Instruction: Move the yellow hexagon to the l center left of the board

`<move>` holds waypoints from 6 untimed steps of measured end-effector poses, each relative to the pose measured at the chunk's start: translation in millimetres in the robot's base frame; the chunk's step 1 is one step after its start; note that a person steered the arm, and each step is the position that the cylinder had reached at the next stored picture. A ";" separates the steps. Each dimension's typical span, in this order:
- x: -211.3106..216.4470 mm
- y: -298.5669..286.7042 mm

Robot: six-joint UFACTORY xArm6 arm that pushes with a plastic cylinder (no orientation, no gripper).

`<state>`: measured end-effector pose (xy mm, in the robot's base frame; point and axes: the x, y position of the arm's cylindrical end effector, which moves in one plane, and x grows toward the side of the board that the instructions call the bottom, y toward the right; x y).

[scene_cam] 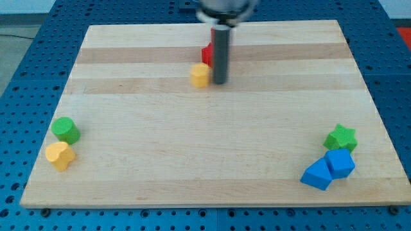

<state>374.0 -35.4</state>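
Observation:
The yellow hexagon sits on the wooden board near the view's top centre. My tip stands right beside it, on its right side, touching or almost touching. A red block sits just above the hexagon, partly hidden behind the rod. A second yellow block, heart-like in shape, lies at the view's lower left.
A green cylinder sits just above the yellow heart-like block at the left edge. At the view's lower right are a green star, a blue cube and a blue wedge-like block, close together.

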 end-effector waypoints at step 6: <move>-6.5 -178.8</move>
